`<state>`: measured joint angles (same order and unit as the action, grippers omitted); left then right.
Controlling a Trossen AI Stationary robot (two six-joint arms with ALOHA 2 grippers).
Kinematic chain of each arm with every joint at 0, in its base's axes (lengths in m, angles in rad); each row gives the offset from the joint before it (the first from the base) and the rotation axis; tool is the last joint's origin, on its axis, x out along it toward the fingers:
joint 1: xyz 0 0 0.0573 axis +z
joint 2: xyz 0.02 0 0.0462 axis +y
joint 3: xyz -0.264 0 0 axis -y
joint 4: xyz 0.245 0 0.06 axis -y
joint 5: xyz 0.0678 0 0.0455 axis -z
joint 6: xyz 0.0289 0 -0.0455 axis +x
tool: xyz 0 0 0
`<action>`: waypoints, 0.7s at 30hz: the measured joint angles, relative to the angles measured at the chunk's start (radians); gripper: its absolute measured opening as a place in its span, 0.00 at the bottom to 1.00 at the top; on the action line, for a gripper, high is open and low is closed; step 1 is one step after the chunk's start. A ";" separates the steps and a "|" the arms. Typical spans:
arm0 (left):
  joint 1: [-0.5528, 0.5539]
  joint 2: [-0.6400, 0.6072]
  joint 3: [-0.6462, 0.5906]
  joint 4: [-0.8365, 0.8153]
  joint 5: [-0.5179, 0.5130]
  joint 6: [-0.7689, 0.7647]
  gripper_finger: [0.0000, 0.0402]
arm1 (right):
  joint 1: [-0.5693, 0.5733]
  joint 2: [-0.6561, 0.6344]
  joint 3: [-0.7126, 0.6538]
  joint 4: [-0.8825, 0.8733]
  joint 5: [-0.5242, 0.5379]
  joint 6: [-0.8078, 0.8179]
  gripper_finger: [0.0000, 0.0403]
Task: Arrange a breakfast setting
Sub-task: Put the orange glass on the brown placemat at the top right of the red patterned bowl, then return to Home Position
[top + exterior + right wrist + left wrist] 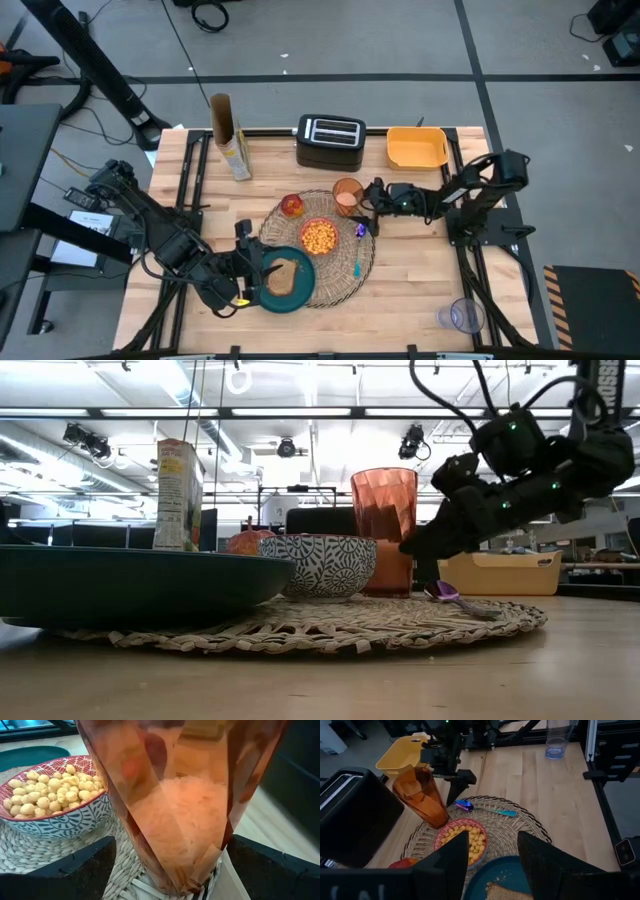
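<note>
Placemat (pixel 322 250) of woven straw is seen from above in the middle of the table (pixel 420 270), carrying the teal plate (pixel 283 279) with toast slice (pixel 281 276), the red bowl (pixel 319 236), the blue spoon (pixel 358 250) and the orange cup (pixel 347 196) at its far edge; the apple (pixel 291 205) is placed beside the cup. The right gripper (pixel 367 195) is found just beside the cup, its fingers spread wide, and only the right wrist view confirms that the cup (pixel 180 800) stands between the open fingers (pixel 65 865) without being clasped. The left gripper (pixel 243 262) is held high above the plate; its parted, empty fingers (pixel 547 865) are shown in the left wrist view. Patterned blue-and-white sides of the bowl (pixel 318 566) are revealed by the low and right wrist views, while its cereal filling is visible only from above. A black toaster (pixel 330 141) and yellow bin (pixel 416 147) are seen behind.
</note>
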<state>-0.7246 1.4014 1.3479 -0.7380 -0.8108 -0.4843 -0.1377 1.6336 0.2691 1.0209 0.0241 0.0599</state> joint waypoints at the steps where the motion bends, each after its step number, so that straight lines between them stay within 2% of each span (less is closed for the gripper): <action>1: 0.000 0.000 0.000 0.000 -0.002 0.000 0.44 | 0.008 -0.018 0.000 -0.023 0.013 0.001 0.95; 11: 0.000 0.000 0.000 0.000 -0.004 0.001 0.44 | 0.047 -0.202 0.001 -0.264 0.085 0.040 0.95; 21: 0.000 0.000 0.000 0.001 -0.004 0.000 0.44 | 0.051 -0.234 0.002 -0.379 0.115 0.063 0.88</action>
<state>-0.7246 1.4014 1.3479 -0.7370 -0.8146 -0.4839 -0.0868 1.3998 0.2708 0.6415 0.1393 0.1231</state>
